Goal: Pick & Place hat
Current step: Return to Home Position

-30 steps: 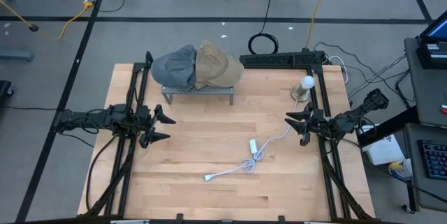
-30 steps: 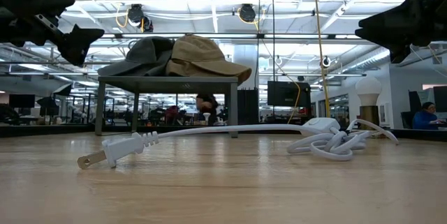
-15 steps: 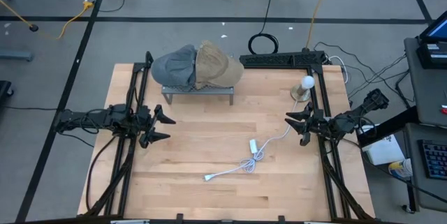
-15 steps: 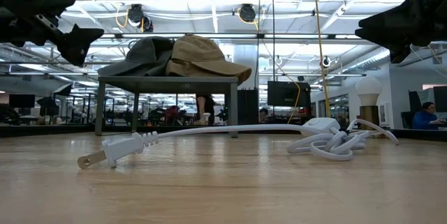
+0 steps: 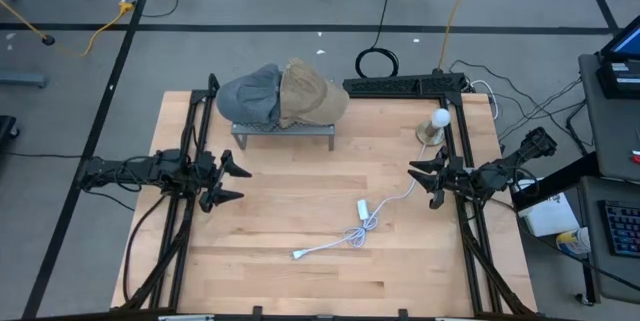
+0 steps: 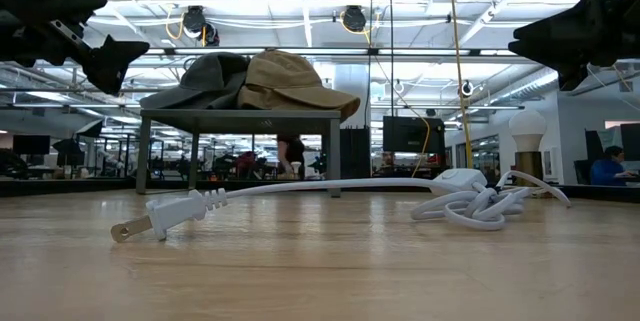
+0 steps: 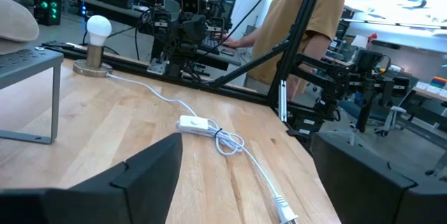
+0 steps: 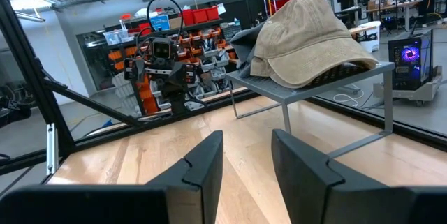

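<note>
Left gripper (image 5: 237,183) hangs spread wide over the table's (image 5: 300,286) left side, right gripper (image 5: 420,185) parted opposite, both empty. For homing, I'd keep them high, clear of the white cord (image 5: 357,229) between. Gray cap (image 5: 248,97) and tan cap (image 5: 314,91) rest on the metal shelf (image 5: 285,130); a bulb (image 5: 438,119) stands near the right gripper.

low cam | wooden tabletop (image 6: 320,271) | grey shelf (image 6: 240,117) at the far side, gray cap (image 6: 205,76) and brown cap (image 6: 290,81) on top, touching, brown one to the right | white plug (image 6: 165,216) lying nearer, its cord running right to a coil (image 6: 480,206) | bulb lamp (image 6: 527,129) far right | left claw (image 6: 118,61) hangs upper left, right claw (image 6: 540,36) upper right, both clear of the tabletop
</note>
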You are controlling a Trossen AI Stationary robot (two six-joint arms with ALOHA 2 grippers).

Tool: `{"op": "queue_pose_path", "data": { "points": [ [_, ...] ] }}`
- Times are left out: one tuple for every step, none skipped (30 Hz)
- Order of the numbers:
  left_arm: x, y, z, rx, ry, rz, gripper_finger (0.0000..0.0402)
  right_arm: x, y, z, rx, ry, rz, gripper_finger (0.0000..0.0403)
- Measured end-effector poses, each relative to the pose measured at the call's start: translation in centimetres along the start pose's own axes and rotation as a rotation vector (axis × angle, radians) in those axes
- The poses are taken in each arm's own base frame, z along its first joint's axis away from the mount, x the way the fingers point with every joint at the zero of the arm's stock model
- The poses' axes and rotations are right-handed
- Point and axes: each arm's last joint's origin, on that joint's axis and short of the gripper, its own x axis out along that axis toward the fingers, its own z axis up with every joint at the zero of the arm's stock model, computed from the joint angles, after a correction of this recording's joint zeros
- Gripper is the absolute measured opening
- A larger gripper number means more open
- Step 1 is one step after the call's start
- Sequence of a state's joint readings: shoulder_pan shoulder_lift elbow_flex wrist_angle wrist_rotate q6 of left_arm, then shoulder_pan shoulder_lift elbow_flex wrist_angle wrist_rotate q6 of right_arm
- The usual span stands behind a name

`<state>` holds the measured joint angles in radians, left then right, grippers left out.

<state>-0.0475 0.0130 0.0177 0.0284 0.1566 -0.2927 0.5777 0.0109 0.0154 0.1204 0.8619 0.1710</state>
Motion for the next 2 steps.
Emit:
{"op": "queue_pose_path", "data": {
  "points": [
    [0.0, 0.0, 0.0, 0.0, 0.0, 0.0, 0.0318, 0.0, 0.0, 0.0, 0.0, 0.0, 0.0, 0.0116],
    [0.0, 0.0, 0.0, 0.0, 0.0, 0.0, 0.0316, 0.0, 0.0, 0.0, 0.0, 0.0, 0.0, 0.0116]
  ]
}}
